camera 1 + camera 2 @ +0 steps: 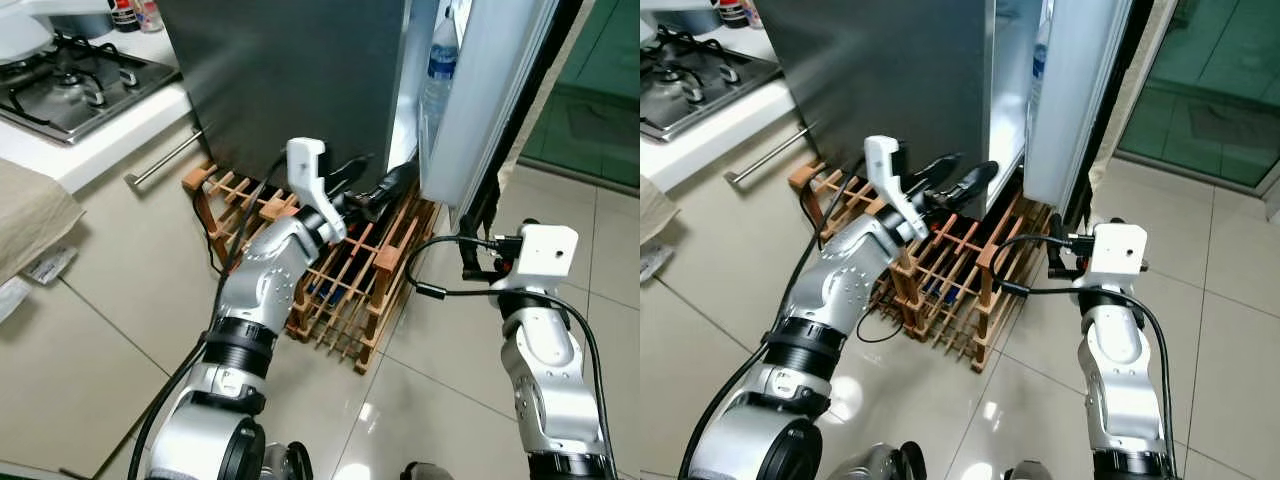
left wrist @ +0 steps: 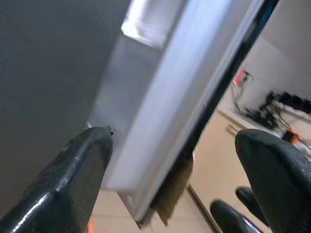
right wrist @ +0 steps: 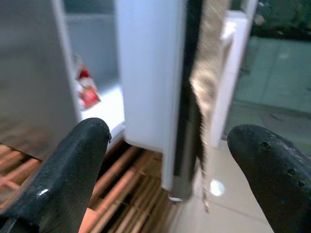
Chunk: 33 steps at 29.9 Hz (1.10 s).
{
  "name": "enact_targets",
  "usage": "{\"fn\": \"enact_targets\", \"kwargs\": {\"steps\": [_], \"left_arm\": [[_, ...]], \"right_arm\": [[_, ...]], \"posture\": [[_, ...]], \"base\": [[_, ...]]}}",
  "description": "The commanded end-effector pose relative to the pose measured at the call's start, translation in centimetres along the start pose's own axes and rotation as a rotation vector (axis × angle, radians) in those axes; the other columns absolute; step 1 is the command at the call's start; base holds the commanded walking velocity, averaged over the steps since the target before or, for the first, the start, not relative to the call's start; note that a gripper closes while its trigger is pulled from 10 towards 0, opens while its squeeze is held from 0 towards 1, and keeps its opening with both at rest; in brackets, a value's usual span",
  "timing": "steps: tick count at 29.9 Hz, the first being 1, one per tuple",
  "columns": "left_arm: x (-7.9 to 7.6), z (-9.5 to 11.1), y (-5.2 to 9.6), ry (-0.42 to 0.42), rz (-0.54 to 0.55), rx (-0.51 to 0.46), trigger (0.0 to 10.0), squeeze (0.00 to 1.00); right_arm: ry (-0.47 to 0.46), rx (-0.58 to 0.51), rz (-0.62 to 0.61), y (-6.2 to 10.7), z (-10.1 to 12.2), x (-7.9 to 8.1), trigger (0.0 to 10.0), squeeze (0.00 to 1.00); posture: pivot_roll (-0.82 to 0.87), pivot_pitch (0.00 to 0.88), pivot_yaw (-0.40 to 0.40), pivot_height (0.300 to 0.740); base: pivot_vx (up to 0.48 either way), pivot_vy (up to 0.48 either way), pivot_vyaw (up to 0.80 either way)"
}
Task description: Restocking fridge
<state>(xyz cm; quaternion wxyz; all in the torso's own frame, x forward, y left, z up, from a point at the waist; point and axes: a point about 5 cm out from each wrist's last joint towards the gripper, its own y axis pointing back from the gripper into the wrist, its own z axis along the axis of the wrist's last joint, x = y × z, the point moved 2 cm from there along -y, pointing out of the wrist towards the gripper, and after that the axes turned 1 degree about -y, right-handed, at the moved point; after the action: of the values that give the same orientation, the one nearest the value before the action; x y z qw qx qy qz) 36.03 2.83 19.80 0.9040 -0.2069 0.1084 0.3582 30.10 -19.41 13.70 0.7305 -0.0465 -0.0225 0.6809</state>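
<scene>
The dark grey fridge point(image 1: 290, 80) stands ahead with its white-lined door point(image 1: 490, 90) ajar. A water bottle point(image 1: 438, 70) sits in the door shelf. My left gripper point(image 1: 372, 183) is open, low at the gap between the fridge body and the door. In the left wrist view the door's edge point(image 2: 194, 97) lies between the fingers point(image 2: 73, 179). My right gripper point(image 1: 478, 240) is open too, close to the door's lower outer corner. In the right wrist view the door's bottom point(image 3: 150, 97) shows between its fingers point(image 3: 68, 174), and a red packet point(image 3: 86, 90) lies inside the fridge.
A wooden slatted rack point(image 1: 340, 290) lies on the tiled floor right in front of the fridge, under my left arm. A counter with a gas stove point(image 1: 70, 85) and a drawer handle point(image 1: 165, 160) is on the left. A glass door point(image 1: 590, 90) is to the right.
</scene>
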Motion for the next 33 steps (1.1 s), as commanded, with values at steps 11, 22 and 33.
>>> {"fn": "enact_targets", "kwargs": {"steps": [11,22,33], "left_arm": [[7.4,-1.7,4.8,-0.323,0.595,0.131,10.0,0.00],[8.5,-2.2,5.3,-0.392,0.687,0.150,10.0,0.00],[9.1,-1.5,5.5,-0.446,0.720,0.126,10.0,0.00]], "right_arm": [[-0.024,-0.077,0.054,-4.2,2.0,1.1,10.0,0.03],[-0.045,-0.088,0.087,-8.0,2.6,2.2,10.0,0.03],[-0.067,-0.055,0.079,-11.3,3.8,1.8,10.0,0.03]], "posture": [[-0.12,0.000,0.034,0.740],[-0.12,0.000,0.034,0.740],[-0.08,0.000,0.011,0.740]], "base": [[0.000,0.000,0.00],[0.000,0.000,0.00],[0.000,0.000,0.00]]}}
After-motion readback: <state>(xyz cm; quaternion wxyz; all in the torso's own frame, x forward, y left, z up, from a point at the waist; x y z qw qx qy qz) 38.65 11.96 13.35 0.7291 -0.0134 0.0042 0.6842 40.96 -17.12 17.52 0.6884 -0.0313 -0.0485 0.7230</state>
